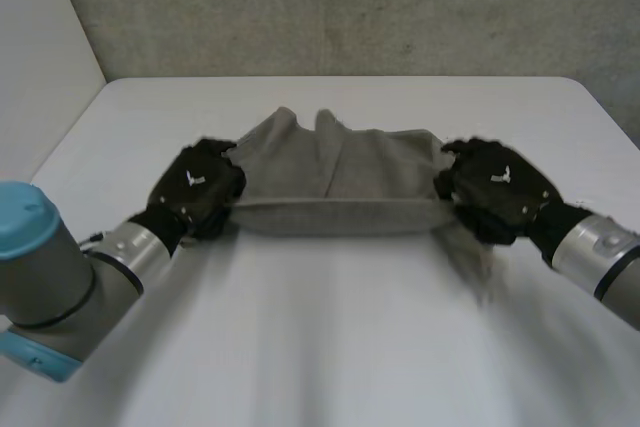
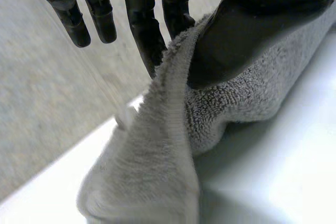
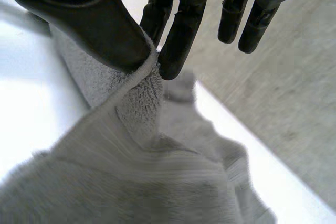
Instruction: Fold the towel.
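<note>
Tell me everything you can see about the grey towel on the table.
The towel is grey terry cloth with a looped pile and a flat woven band along its edge. Its near edge is stretched taut between the left hand and the right hand, each pinching one end between thumb and fingers. The far part lies rumpled on the white table.

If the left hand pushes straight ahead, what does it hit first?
Probably the towel it already pinches: the left hand points toward the bunched far part, though the hand is a little above the table.
</note>
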Available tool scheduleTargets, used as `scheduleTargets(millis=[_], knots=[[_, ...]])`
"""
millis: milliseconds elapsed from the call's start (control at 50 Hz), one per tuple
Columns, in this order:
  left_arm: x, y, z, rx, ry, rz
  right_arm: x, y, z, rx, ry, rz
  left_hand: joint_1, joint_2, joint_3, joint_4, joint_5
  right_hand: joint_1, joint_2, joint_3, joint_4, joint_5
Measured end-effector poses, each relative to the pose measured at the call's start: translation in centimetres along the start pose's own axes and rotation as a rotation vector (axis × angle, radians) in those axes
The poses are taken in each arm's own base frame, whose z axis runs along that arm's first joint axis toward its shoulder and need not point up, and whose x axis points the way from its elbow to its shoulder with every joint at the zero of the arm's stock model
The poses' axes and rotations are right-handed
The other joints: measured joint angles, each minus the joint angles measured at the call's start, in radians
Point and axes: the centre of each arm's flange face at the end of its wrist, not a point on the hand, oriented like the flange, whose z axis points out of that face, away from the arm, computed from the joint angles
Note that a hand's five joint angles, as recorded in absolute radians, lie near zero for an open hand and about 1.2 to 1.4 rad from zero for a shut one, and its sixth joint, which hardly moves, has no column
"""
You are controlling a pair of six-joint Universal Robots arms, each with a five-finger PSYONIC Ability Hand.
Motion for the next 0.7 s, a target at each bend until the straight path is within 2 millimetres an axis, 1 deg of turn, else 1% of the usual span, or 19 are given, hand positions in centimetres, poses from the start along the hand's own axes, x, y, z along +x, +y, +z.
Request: scheduleTargets(millis=[80,160,220,320,360,380,440,480,600,700], knots=[[0.4,1.1,0.2,-0.036,-0.008,0.018,-0.8,0.5,-0.5,-0.048,-0.026,0.005,0.000,0.000,0.000,0.000,0.000,0.000,0.000,0.000,0.000,0.000],[0.2,1.3,0.3,-0.049,-0.035,0.027,-1.0,0.5,-0.8,-0.073,-0.029,0.008,0.000,0.000,0.000,0.000,0.000,0.000,0.000,0.000,0.000,0.000],[0.0,1.3,0.3,-0.053,-0.054,0.029,-0.6,0.6,-0.8,-0.086,-0.014,0.009,0.000,0.000,0.000,0.000,0.000,0.000,0.000,0.000,0.000,0.000],[-0.4,1.3,0.3,-0.064,-0.089,0.029,0.8,0.8,-1.0,-0.115,0.050,0.012,-0.001,-0.001,0.000,0.000,0.000,0.000,0.000,0.000,0.000,0.000],[-0.5,1.4,0.3,-0.068,-0.099,0.028,1.3,0.9,-1.0,-0.126,0.076,0.015,-0.008,-0.081,0.000,0.000,-0.071,0.000,0.007,0.000,0.000,0.001],[-0.5,1.4,0.3,-0.070,-0.107,0.029,1.6,0.9,-1.1,-0.135,0.095,0.016,-0.052,-0.154,0.000,0.000,-0.140,0.000,0.013,0.000,0.000,0.002],[-0.8,1.5,0.3,-0.079,-0.136,0.030,2.4,1.1,-1.2,-0.159,0.149,0.019,-0.327,-0.417,0.000,0.000,-0.395,0.000,0.018,0.000,0.000,0.014],[-0.9,1.5,0.3,-0.084,-0.154,0.031,2.7,1.1,-1.3,-0.172,0.177,0.021,-0.410,-0.490,0.000,0.000,-0.482,0.000,0.018,0.000,0.000,0.014],[-1.1,1.2,0.5,-0.084,-0.208,0.038,3.2,1.3,-1.4,-0.200,0.233,0.042,-0.555,-0.624,0.000,0.000,-0.634,0.000,0.018,0.000,0.000,0.014],[-0.7,0.9,0.9,-0.075,-0.221,0.042,3.4,1.3,-1.4,-0.201,0.248,0.074,-0.603,-0.683,0.000,0.000,-0.698,0.000,0.018,0.000,0.000,0.014]])
